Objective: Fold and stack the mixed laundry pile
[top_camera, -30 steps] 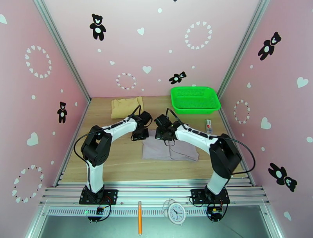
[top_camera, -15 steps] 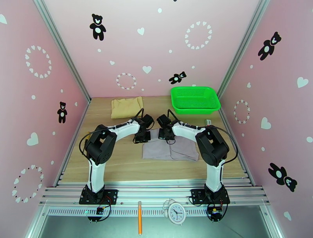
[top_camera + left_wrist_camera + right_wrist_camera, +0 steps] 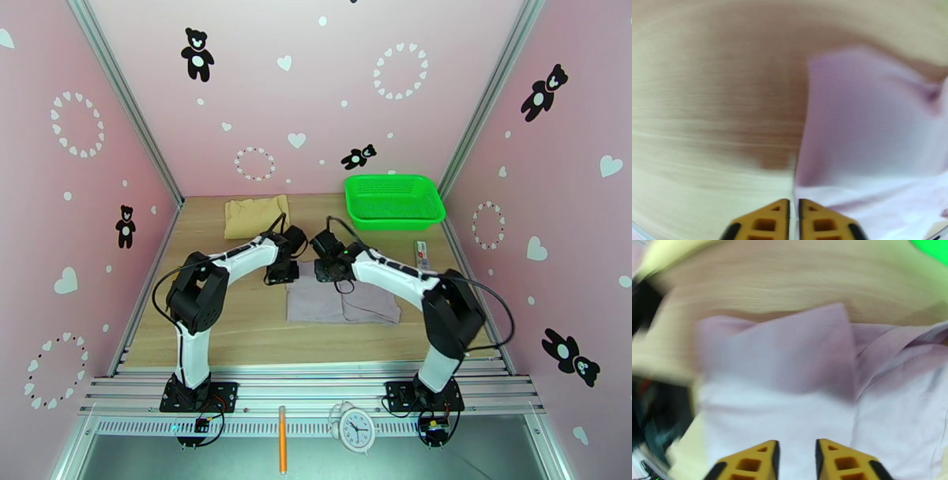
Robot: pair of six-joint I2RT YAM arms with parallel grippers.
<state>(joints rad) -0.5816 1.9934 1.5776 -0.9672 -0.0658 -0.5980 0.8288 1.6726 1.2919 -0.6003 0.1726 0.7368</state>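
Two cloth pieces lie on the wooden table point(image 3: 237, 324), well apart.

Tan cloth point(image 3: 256, 216): folded into a flat rectangle at the far edge, left of centre.

Lilac garment point(image 3: 344, 305): spread flat as a rough rectangle in the middle of the surface, slightly right of centre. A seam or fold line runs down it near its middle, and its right edge slants. Its far edge sits under both wrists.

Left gripper point(image 3: 794, 215): over the garment's far-left corner. The left wrist view is blurred. The yellow fingertips stand barely parted, with a thin slit between them and nothing in it. The garment's left edge runs up from just ahead of the tips, with bare wood to its left and lilac cloth to its right.

Right gripper point(image 3: 796, 459): over the garment's far edge near its middle, just beside the left gripper. The right wrist view is also blurred. The jaws are clearly apart with nothing between them, and lilac cloth lies directly beneath. A flap of the garment is folded over itself ahead of the tips, with bare wood beyond it.

Contact between either set of tips and the cloth: cannot tell.

Green mesh basket point(image 3: 393, 213): far right corner, apart from both cloths.

Small striped object point(image 3: 422, 254): by the right edge, just on the near side of the basket, too small to identify.
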